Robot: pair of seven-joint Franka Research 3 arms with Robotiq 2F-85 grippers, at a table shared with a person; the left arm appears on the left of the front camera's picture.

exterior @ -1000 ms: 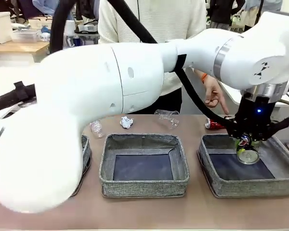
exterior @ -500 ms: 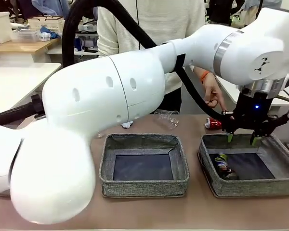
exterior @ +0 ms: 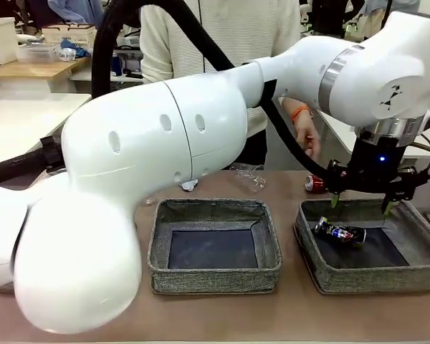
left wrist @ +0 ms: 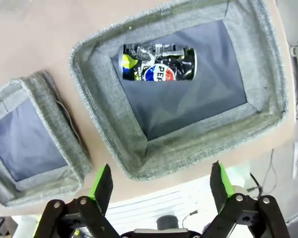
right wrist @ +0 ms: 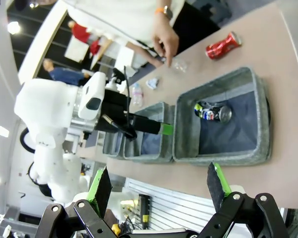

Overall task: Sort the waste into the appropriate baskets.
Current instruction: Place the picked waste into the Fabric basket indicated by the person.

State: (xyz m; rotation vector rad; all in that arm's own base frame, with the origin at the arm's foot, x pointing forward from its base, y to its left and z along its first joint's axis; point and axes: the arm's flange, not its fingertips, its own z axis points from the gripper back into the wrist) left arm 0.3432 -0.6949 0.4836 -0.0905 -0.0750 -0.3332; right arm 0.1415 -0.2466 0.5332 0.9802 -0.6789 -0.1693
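Note:
My left gripper [exterior: 362,203] hangs open over the right basket [exterior: 330,276], nothing between its fingers. Below it a crushed dark can [exterior: 339,232] lies on its side on the basket's dark bottom; the left wrist view looks down on the same can [left wrist: 159,63] inside that basket [left wrist: 107,119], beyond the open left gripper [left wrist: 161,182]. A crushed red can [exterior: 314,183] lies on the table behind the basket. Crumpled white paper [exterior: 189,185] and a clear cup [exterior: 249,175] lie farther left. My right gripper [right wrist: 159,186] stands open and bare, away from the baskets.
The middle basket [exterior: 215,276] holds nothing. A person stands at the far side with a hand [exterior: 306,140] hanging above the red can. In the right wrist view a clear bottle [right wrist: 136,91] lies behind the row of baskets. My left arm [exterior: 165,136] spans the table's left.
The left gripper has opened and let go of the dark can, which dropped into the right basket and rolled onto its side. The person's hand has drawn back from pointing.

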